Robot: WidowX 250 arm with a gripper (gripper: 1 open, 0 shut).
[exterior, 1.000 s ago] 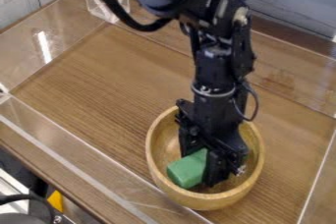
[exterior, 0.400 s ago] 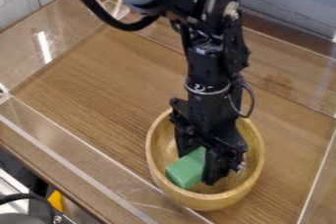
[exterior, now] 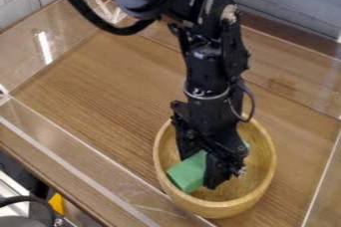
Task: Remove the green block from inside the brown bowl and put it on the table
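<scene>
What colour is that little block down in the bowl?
Bright green: the block in the light tan wooden bowl, in the only camera view.

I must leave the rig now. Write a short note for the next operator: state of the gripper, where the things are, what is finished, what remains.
Gripper: pointing down inside the brown bowl, fingers on either side of the green block; they appear closed on it, though the contact itself is hard to see.
Green block: in the bowl, tilted up on end against the gripper, not out yet.
Brown bowl: on the table, near its front right part.
Done: reached into the bowl and taken hold of the block.
Left: lift the block clear of the rim, carry it over bare table, set it down, release.
</scene>
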